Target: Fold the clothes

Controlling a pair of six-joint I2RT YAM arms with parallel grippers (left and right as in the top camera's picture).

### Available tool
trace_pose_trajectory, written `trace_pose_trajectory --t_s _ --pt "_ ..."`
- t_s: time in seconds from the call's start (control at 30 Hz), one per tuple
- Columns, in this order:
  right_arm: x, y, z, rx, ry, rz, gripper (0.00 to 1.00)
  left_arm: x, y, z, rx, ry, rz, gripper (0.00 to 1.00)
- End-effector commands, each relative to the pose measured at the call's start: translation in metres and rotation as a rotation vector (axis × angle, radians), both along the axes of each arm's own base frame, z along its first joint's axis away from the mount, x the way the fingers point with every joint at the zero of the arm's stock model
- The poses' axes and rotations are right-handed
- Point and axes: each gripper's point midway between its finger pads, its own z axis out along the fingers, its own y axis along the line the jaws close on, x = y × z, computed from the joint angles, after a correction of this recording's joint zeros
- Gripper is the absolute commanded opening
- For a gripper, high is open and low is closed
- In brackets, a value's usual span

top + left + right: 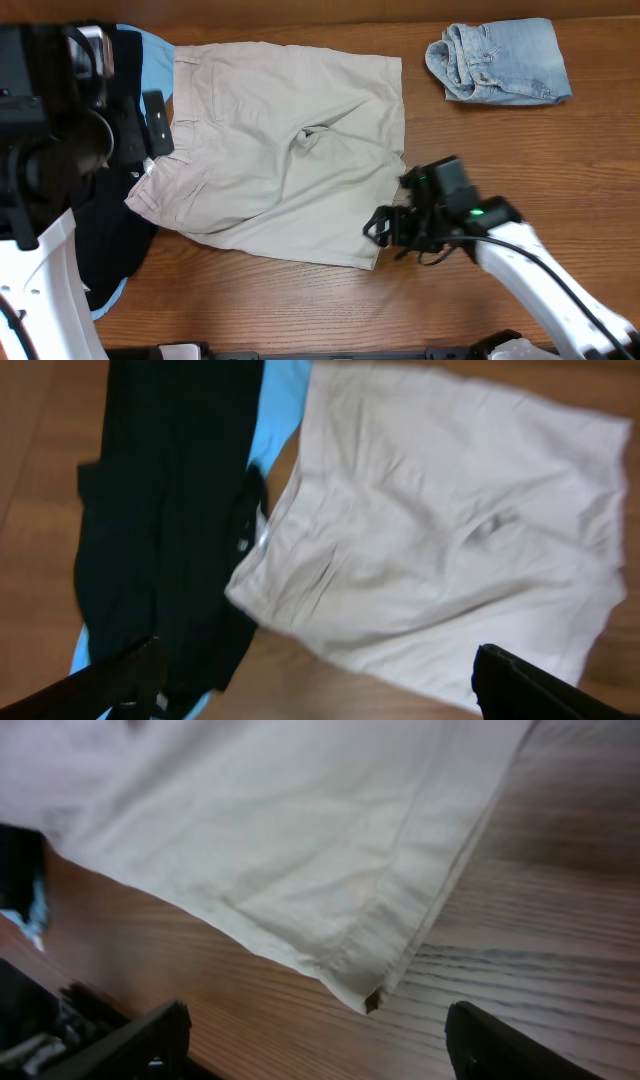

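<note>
The clothes lie on the wooden table. Pale beige shorts (280,160) are spread flat in the middle, waistband to the left. Black garments (110,230) and a sky-blue one (155,60) are piled under their left edge. My right gripper (382,228) hovers low at the shorts' near right hem corner (370,998). In the right wrist view it (320,1040) stands open, the corner just ahead of the gap and nothing between the fingers. My left gripper (320,685) is open and held high over the waistband (270,560) and the black pile (170,510).
A folded pale-blue denim garment (500,62) lies at the back right. Bare wood (300,310) runs along the front of the table. The left arm (60,120) covers the back left corner in the overhead view.
</note>
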Motion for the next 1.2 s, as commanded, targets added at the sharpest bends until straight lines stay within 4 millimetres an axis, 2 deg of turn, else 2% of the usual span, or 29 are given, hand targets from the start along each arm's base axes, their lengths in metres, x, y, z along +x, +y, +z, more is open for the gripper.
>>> trace_pose_trajectory --t_s 0.0,0.13,0.23,0.37,0.5,0.6,0.7,0.8,0.83,0.9,1.07,1.17 --pt "-0.013 0.019 -0.026 -0.008 0.099 0.039 0.84 -0.016 0.009 -0.017 0.02 0.051 0.076 1.0" --pt "-0.022 0.021 -0.048 -0.053 0.195 0.012 0.8 -0.008 0.009 -0.046 0.008 0.124 0.096 1.0" --pt "-0.026 0.02 -0.049 -0.067 0.208 0.016 0.75 0.0 0.009 -0.058 0.009 0.14 0.096 1.0" --pt "-0.032 0.028 -0.049 -0.069 0.192 0.057 0.71 0.01 0.01 -0.075 0.01 0.154 0.097 1.0" --pt "-0.033 0.033 -0.049 -0.064 0.18 0.078 0.53 0.015 0.01 -0.091 0.01 0.175 0.096 1.0" --pt "-0.034 0.033 -0.049 -0.066 0.182 0.078 0.4 0.017 0.01 -0.097 0.01 0.185 0.096 1.0" --pt "-0.034 0.032 -0.049 -0.069 0.186 0.077 0.38 0.018 0.009 -0.099 0.01 0.185 0.095 1.0" --pt "-0.036 0.029 -0.05 -0.085 0.194 0.07 0.3 0.019 0.009 -0.098 0.008 0.182 0.095 1.0" --pt "-0.036 0.029 -0.05 -0.087 0.195 0.069 0.24 0.019 0.009 -0.098 0.007 0.181 0.094 1.0" --pt "-0.036 0.029 -0.05 -0.087 0.194 0.069 0.04 0.02 0.009 -0.098 0.004 0.177 0.097 1.0" --pt "-0.029 0.022 -0.051 -0.086 0.199 0.034 0.04 0.024 0.003 -0.098 -0.028 0.161 0.077 1.0" --pt "-0.023 0.009 -0.051 -0.09 0.219 -0.019 0.04 0.026 0.0 -0.1 -0.041 0.165 0.07 1.0"
